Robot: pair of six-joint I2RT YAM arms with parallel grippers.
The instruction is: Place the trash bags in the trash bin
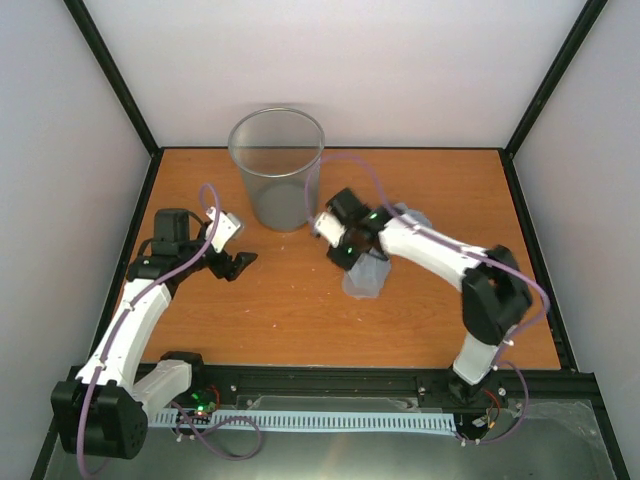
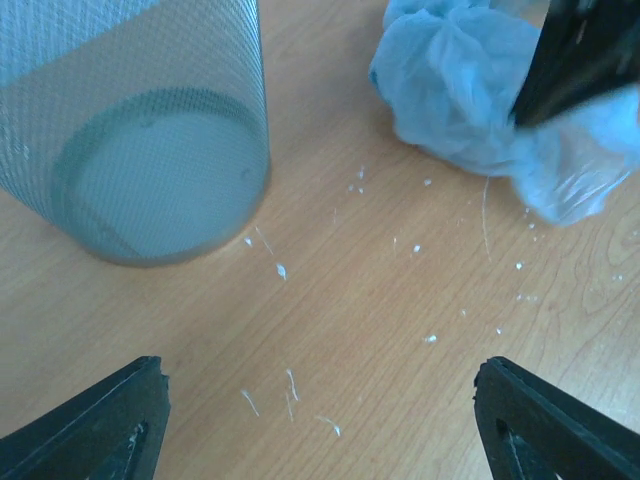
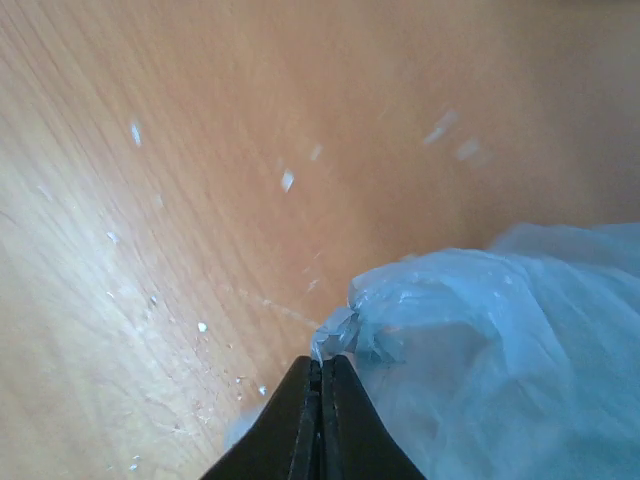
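Now | step: grasp, right tool [image 3: 321, 362] pinching trash bag [image 3: 500, 340] edge | it lies on counter [image 1: 300, 310] near trash bin [image 1: 277, 170] | left tool [image 2: 320, 385] spread wide, empty | next: lift above rim, let go inside.

No lettering, label, brand mark or number can be read in any of the three views (the small green-lit electronics boards [image 1: 200, 402] at the arm bases, along the bottom of the overhead frame, are too small to make out).
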